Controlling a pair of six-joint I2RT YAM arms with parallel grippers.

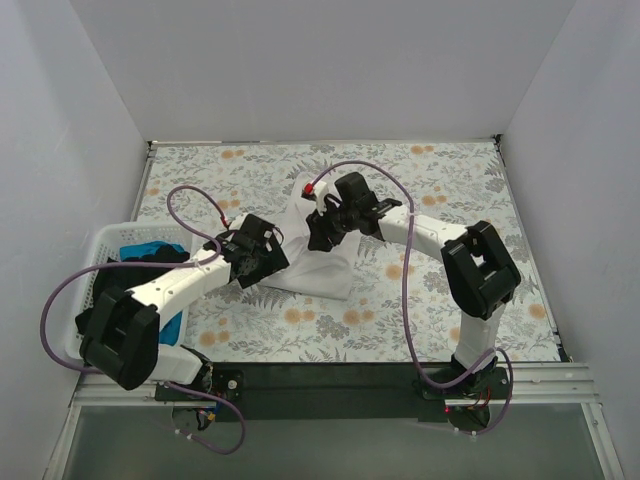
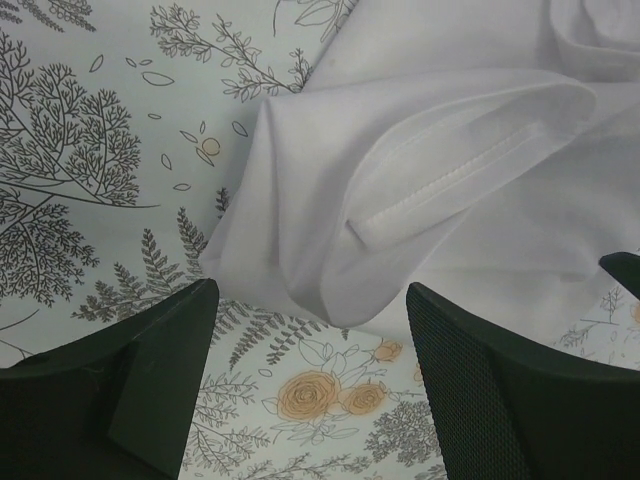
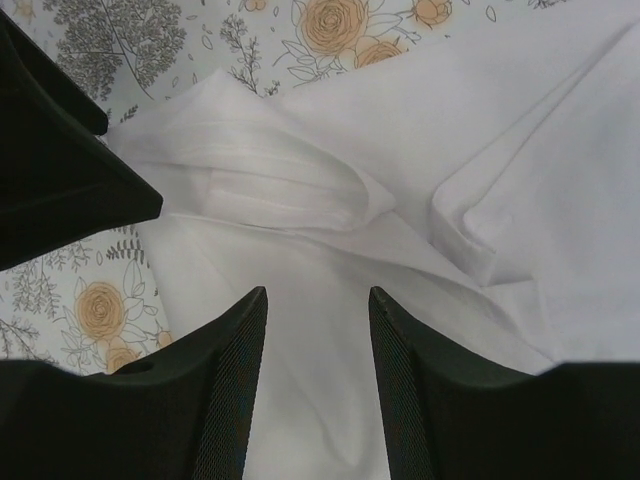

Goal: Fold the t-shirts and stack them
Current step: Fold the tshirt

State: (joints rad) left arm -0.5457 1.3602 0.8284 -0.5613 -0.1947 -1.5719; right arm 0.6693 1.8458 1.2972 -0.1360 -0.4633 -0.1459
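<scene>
left gripper (image 2: pixel 310 300) is wide open with nothing in it. the white t-shirt (image 2: pixel 470 230) lies on the floral tablecloth (image 2: pixel 90 150) just ahead of its fingertips, sleeve (image 2: pixel 455 170) hem first. right gripper (image 3: pixel 318 295) is released too, fingers apart, hovering straight over the shirt's bunched folds. long axis looks to run away from the bases, so i'd guess left is nearer the sleeve edge.

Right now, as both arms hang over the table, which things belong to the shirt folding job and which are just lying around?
Part of the job:
white t-shirt, rumpled at mid-table
bright blue shirt and black shirt, in the white basket

Just lying about:
white basket itself
floral tablecloth
</scene>
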